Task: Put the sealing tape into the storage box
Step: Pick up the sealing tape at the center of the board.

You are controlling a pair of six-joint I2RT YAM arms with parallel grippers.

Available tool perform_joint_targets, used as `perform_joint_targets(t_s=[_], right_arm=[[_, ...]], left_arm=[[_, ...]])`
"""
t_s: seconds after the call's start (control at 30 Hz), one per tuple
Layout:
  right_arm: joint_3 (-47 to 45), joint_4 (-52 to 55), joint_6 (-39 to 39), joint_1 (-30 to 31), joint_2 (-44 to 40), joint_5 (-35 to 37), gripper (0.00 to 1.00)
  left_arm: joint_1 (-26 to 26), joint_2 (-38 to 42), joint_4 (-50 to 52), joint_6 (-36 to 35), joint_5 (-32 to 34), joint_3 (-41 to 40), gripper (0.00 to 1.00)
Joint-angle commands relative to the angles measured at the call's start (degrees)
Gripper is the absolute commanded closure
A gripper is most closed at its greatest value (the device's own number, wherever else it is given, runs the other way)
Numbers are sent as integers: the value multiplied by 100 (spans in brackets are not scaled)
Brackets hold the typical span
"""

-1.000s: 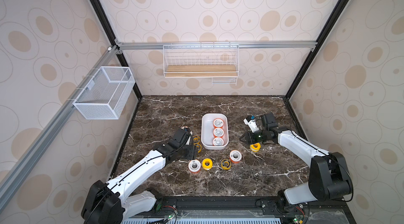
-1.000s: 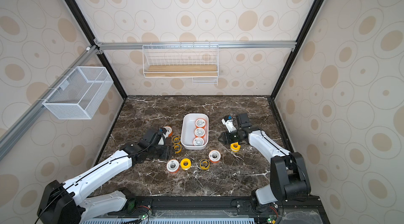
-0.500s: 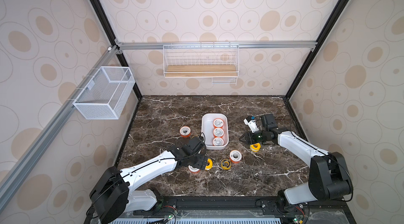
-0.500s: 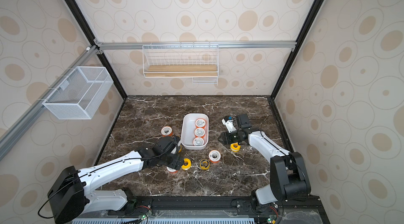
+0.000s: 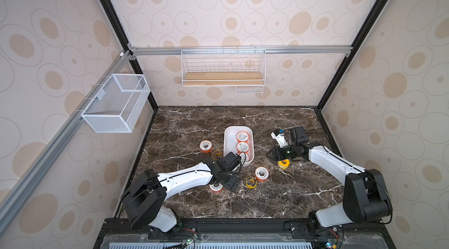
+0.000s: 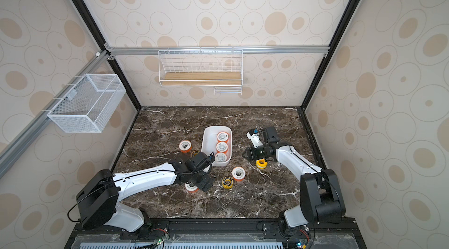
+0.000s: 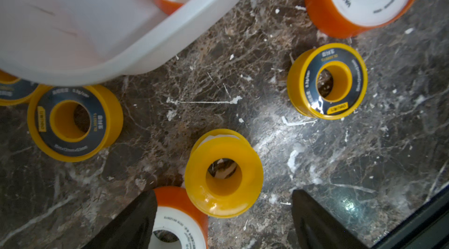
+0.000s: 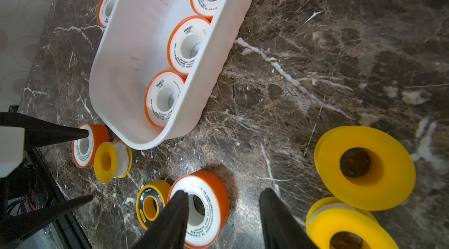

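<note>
Three orange white-faced tape spools (image 5: 242, 147) in white plastic tub (image 5: 229, 143). My left gripper (image 7: 221, 193) wide open, empty; plain yellow spool (image 7: 223, 148) dead ahead between fingers (image 7: 136, 218), hole up.

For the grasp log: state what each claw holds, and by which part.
Nothing. Left claw and right claw both stand open, empty.
</note>
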State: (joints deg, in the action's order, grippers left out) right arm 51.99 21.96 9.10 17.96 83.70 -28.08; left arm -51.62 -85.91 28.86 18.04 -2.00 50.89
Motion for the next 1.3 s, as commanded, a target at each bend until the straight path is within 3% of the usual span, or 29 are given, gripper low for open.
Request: perform_joint_targets(t_s=[0.0,0.77,1.27], right_arm=[[4,175,-74,-21,-66,88,47],[-29,186,-96,-55,-16,55,47],[39,230,-103,-48,67,-92,46]], left_arm=[[-59,-175,47,-215,202,243,10],[-104,-830,4,-169,191,474,29],[-104,-562,101,-115,174,457,36]])
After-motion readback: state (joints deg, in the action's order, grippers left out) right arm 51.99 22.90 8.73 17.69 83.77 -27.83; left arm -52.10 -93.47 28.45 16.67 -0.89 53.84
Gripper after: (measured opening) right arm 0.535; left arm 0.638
